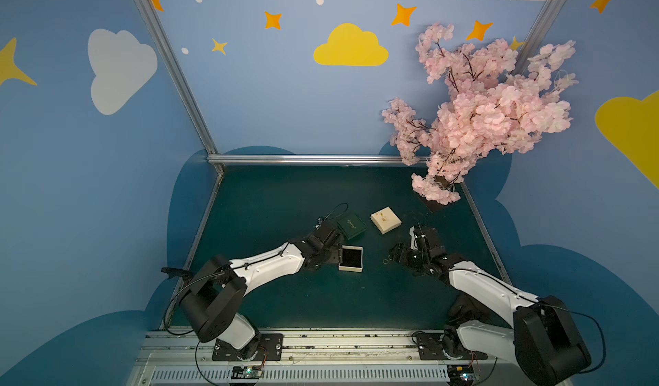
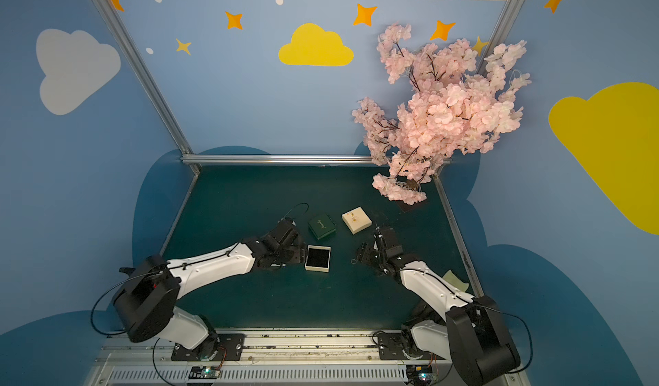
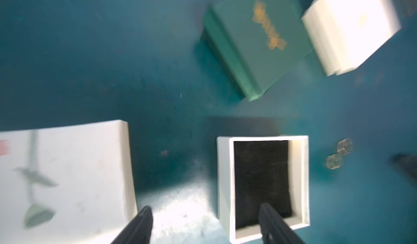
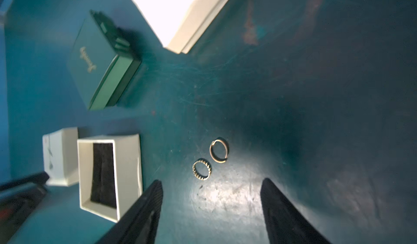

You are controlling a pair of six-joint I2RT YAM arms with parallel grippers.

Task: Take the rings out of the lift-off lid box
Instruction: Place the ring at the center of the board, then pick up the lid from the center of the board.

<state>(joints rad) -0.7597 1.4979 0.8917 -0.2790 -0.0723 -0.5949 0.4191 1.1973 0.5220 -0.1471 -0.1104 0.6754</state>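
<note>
Metal rings (image 4: 194,169) lay on the worktop (image 4: 293,96) beside the seemingly empty box (image 4: 127,168); removal looked done. Left claw (image 3: 205,209) and right claw (image 4: 212,182) gaped wide, holding nothing. Next: retreat without nudging them.

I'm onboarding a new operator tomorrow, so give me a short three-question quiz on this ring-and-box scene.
1. True or false: the rings lie inside the open box.
2. What is the right tool gripping? A) a ring B) the open box C) nothing
3. How many rings lie on the mat?
Key: 1 false; 2 C; 3 two.
</note>
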